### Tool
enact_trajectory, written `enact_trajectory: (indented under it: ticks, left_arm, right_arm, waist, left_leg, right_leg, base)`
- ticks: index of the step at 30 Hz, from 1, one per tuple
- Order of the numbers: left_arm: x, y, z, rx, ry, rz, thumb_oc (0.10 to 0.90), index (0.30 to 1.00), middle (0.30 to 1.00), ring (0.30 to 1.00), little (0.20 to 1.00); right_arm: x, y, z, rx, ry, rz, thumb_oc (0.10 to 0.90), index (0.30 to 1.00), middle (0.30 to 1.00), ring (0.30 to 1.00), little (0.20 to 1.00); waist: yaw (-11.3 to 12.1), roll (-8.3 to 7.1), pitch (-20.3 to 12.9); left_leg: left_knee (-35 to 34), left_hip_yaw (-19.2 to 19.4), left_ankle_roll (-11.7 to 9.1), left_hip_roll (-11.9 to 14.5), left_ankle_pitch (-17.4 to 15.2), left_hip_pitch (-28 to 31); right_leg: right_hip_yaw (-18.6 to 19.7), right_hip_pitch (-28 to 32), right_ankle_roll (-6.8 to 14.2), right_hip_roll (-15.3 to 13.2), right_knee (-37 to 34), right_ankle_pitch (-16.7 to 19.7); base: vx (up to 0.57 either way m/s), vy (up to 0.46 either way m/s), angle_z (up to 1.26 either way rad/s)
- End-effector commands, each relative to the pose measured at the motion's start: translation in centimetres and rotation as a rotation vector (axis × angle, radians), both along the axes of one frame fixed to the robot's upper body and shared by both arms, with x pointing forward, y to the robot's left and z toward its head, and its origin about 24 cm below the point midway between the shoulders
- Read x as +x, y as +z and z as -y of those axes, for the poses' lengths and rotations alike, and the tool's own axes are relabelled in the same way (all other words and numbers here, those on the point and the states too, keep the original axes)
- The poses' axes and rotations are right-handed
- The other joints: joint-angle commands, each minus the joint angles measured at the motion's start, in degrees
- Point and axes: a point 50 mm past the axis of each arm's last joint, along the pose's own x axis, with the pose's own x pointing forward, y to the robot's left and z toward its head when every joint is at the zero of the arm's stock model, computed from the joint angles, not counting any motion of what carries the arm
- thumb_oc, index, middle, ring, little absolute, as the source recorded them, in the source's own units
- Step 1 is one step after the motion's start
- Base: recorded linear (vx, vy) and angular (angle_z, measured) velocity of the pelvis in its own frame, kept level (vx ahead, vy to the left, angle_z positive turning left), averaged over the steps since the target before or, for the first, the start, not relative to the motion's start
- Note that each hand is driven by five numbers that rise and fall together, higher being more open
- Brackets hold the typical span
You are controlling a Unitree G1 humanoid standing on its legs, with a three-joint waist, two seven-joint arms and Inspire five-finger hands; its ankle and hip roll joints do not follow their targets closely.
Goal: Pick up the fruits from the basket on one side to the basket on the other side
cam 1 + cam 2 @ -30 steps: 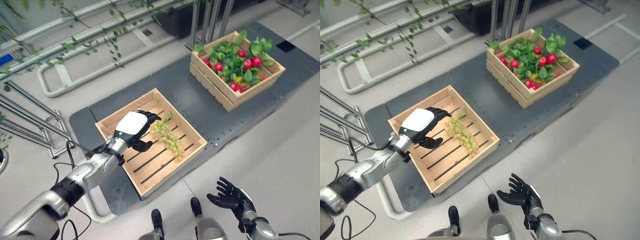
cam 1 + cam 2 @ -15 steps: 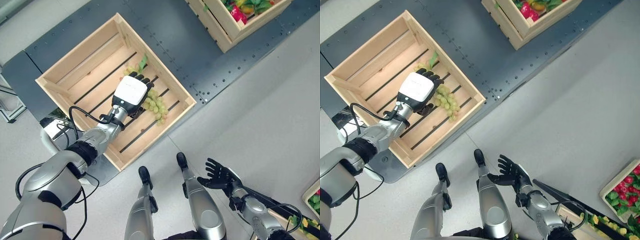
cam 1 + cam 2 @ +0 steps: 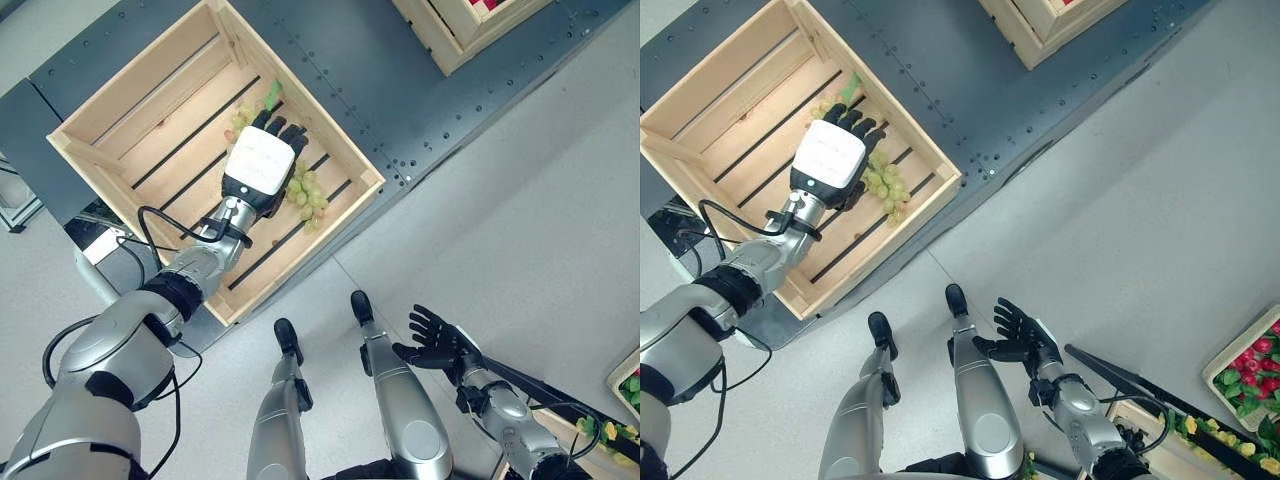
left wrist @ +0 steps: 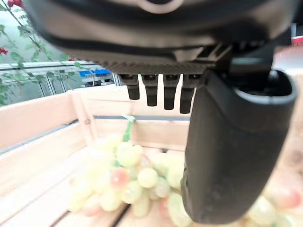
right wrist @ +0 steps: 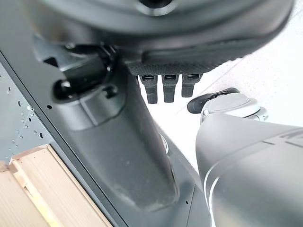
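Since half a second ago, my left hand [image 3: 258, 168] has slid a little to the right across the grape bunch [image 3: 305, 192], and my head camera has shifted with it, so the whole scene sits differently in view. Fingers relaxed and spread, thumb standing clear, the hand hovers palm-down right over the green grapes, which lie on the slatted floor of the near wooden crate [image 3: 92, 130]; the wrist view shows the fruit just under the fingertips [image 4: 164, 97], nothing gripped. I judge the hand is poised this way to close over the cluster from above. My right hand [image 3: 1018, 336] waits low by my side, fingers splayed, holding nothing. A second crate [image 3: 452, 40] sits further along the dark platform [image 3: 400, 110], likely the destination.
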Motion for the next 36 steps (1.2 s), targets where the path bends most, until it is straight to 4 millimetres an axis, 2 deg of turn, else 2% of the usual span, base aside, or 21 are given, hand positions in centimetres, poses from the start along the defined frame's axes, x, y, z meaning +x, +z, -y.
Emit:
enact_trajectory:
  ticks: [1, 7, 11, 18, 24, 25, 26, 28, 29, 36]
  left_arm:
    - [1.1, 6.4, -0.4, -0.002, 0.076, 0.179, 0.8, 0.9, 0.9, 0.9, 0.9]
    - [1.7, 6.2, 1.0, 0.086, 0.11, 0.113, 0.8, 0.9, 0.9, 0.9, 0.9]
    - [2.0, 6.1, 1.2, 0.068, 0.148, 0.067, 0.8, 0.9, 0.9, 0.9, 0.9]
    - [2.5, 6.9, 2.2, 0.101, 0.213, 0.076, 0.8, 0.9, 0.9, 0.9, 0.9]
    - [2.8, 6.7, 1.5, 0.13, 0.308, 0.059, 0.8, 0.9, 0.9, 0.9, 0.9]
    - [2.9, 6.7, 1.4, 0.133, 0.318, 0.056, 0.758, 0.836, 0.836, 0.836, 0.836]
    - [3.0, 6.7, 1.2, 0.144, 0.345, 0.046, 0.616, 0.625, 0.625, 0.625, 0.625]
    - [3.0, 6.5, 0.9, 0.163, 0.388, 0.035, 0.456, 0.385, 0.385, 0.385, 0.385]
    - [3.0, 6.5, 0.6, 0.181, 0.414, 0.026, 0.4, 0.3, 0.3, 0.3, 0.3]
    - [3.1, 6.2, -0.1, 0.231, 0.492, 0.015, 0.4, 0.3, 0.3, 0.3, 0.3]
  right_arm:
    - [0.3, 1.8, -0.3, 0.056, -0.03, 0.119, 0.8, 0.9, 0.9, 0.9, 0.9]
    - [0.6, 1.8, -0.3, 0.068, -0.042, 0.129, 0.8, 0.9, 0.9, 0.9, 0.9]
    - [0.8, 1.9, -0.6, 0.076, -0.047, 0.135, 0.8, 0.9, 0.9, 0.9, 0.9]
    - [1.5, 2.5, -0.9, 0.09, -0.064, 0.158, 0.8, 0.9, 0.9, 0.9, 0.9]
    - [1.9, 2.7, -1.2, 0.101, -0.073, 0.169, 0.8, 0.9, 0.9, 0.9, 0.9]
    - [1.9, 2.7, -1.2, 0.101, -0.071, 0.169, 0.8, 0.9, 0.9, 0.9, 0.9]
    - [2.0, 2.7, -1.3, 0.102, -0.067, 0.171, 0.8, 0.9, 0.9, 0.9, 0.9]
    - [2.1, 2.7, -1.5, 0.104, -0.063, 0.172, 0.8, 0.9, 0.9, 0.9, 0.9]
    - [2.2, 2.7, -1.6, 0.105, -0.061, 0.173, 0.8, 0.9, 0.9, 0.9, 0.9]
    - [2.7, 3.0, -2.1, 0.124, -0.065, 0.186, 0.8, 0.9, 0.9, 0.9, 0.9]
  waist:
    - [-1.2, -1.84, 0.1]
    - [-2.1, -1.81, 0.1]
    - [-2.4, -1.89, 0.1]
    - [-3.3, -1.61, 0.1]
    - [-3.6, -2.05, 0.1]
    - [-3.7, -2.07, 0.1]
    - [-3.7, -2.21, 0.1]
    - [-3.7, -2.4, 0.1]
    - [-3.7, -2.5, 0.1]
    - [-3.1, -2.85, 0.1]
  left_leg:
    - [9.0, -1.0, -0.2, 1.5, -1.9, -4.2]
    - [8.9, -0.3, -0.2, 1.7, -1.8, -4.7]
    - [8.6, 0.1, -0.2, 1.8, -1.6, -5.0]
    - [8.8, 0.8, -0.3, 1.8, -1.3, -6.7]
    - [9.0, 1.3, -0.5, 1.9, -1.0, -8.5]
    - [8.9, 1.3, -0.5, 1.9, -0.9, -8.6]
    - [8.9, 1.4, -0.5, 1.9, -0.8, -9.0]
    - [9.1, 1.5, -0.6, 2.1, -0.7, -9.7]
    - [9.1, 1.5, -0.5, 2.1, -0.7, -9.9]
    - [9.0, 1.2, -0.4, 2.1, -0.7, -10.6]
  right_leg:
    - [-0.2, 2.4, -2.1, 0.0, -1.8, 3.6]
    - [0.7, 2.0, -2.1, 0.2, -2.5, 4.0]
    - [0.9, 1.8, -2.1, 0.4, -2.8, 4.2]
    - [1.5, -0.2, -2.3, 0.7, -2.9, 4.8]
    - [1.6, -2.2, -2.3, 0.9, -2.5, 5.1]
    - [1.6, -2.3, -2.3, 0.9, -2.5, 5.1]
    - [1.5, -2.7, -2.3, 1.0, -2.4, 5.1]
    - [1.4, -3.4, -2.3, 1.0, -2.2, 5.1]
    - [1.4, -3.6, -2.4, 1.1, -2.1, 5.1]
    - [0.6, -4.6, -2.4, 1.2, -1.4, 5.0]
  base:
    - [0.0, 0.0, 0.0]
    - [0.0, 0.0, 0.0]
    - [0.01, -0.009, 0.0]
    - [0.01, -0.009, -0.03]
    - [0.0, 0.0, 0.0]
    - [0.0, 0.0, 0.0]
    - [0.0, 0.0, 0.0]
    - [-0.01, -0.019, 0.05]
    - [-0.01, -0.023, 0.07]
    - [-0.01, -0.014, 0.01]
